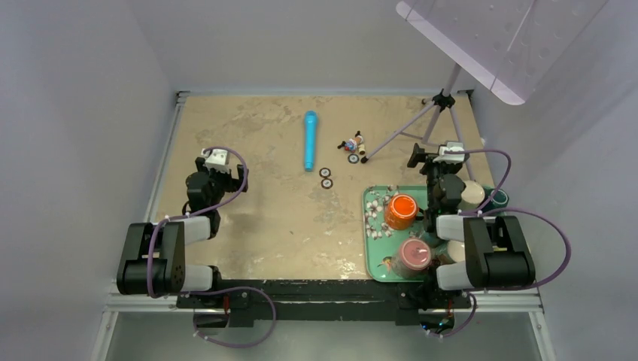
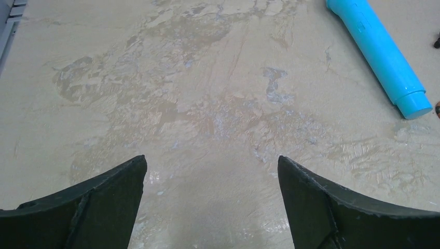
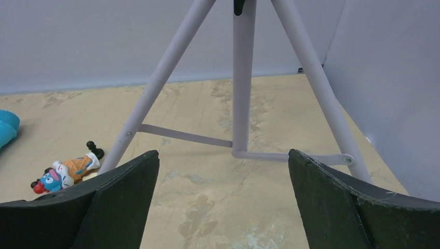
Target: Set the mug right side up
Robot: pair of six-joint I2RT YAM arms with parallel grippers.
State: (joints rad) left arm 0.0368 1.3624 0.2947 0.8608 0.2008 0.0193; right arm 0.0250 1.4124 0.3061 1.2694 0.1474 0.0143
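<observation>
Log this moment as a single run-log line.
left jaws open, empty, over bare tabletop | right jaws open, empty, facing tripod | tray holds orange cup, pink cup | nothing grasped yet

Open tabletop point(image 2: 155, 104) ahead of left hand point(image 2: 211, 162), tripod legs point(image 3: 243, 78) spread just ahead of right hand point(image 3: 223, 153)

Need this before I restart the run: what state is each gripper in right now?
Left gripper: open, jaws wide, holding nothing.
Right gripper: open, jaws wide, holding nothing.
</observation>
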